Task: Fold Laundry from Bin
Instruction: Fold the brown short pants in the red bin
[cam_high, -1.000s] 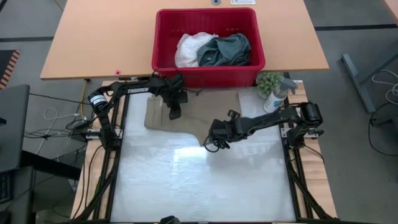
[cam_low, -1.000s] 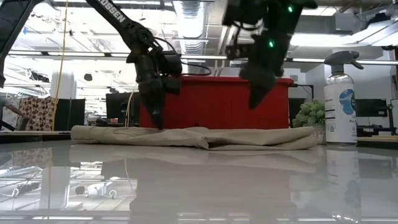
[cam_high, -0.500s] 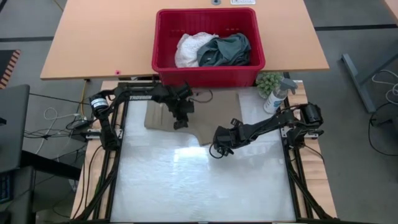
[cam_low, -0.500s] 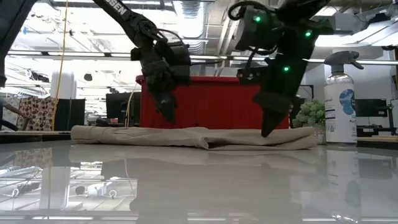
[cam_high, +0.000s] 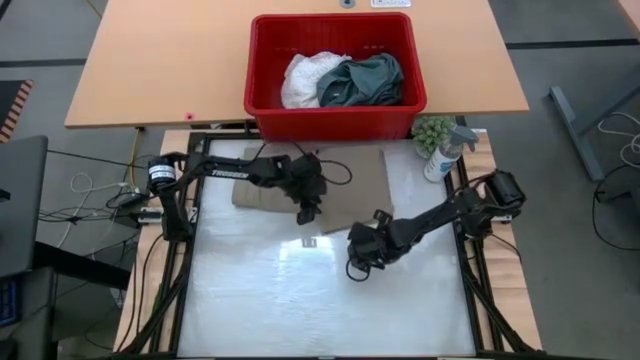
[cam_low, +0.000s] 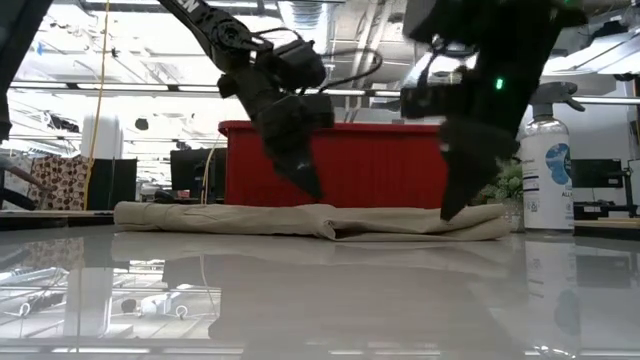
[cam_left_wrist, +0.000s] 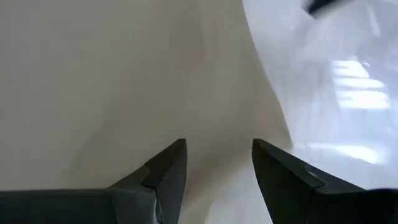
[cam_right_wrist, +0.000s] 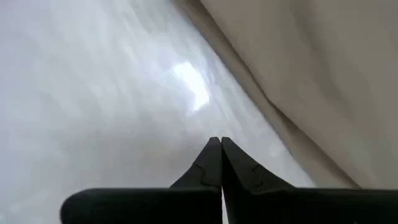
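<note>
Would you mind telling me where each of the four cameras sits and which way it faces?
High view: above the table, looking straight down on the red bin, the beige garment and both arms.
Low view: at table-top height, looking level across at the garment; both arms hang in from above.
Left wrist view: on the left arm, looking past the open left gripper at the garment.
Right wrist view: on the right arm, past the shut right gripper at the table.
All four views share the beige garment.

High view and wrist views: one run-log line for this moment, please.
khaki garment flat on table | left gripper open over its near edge | right gripper shut, off cloth | white and green garments in red bin
</note>
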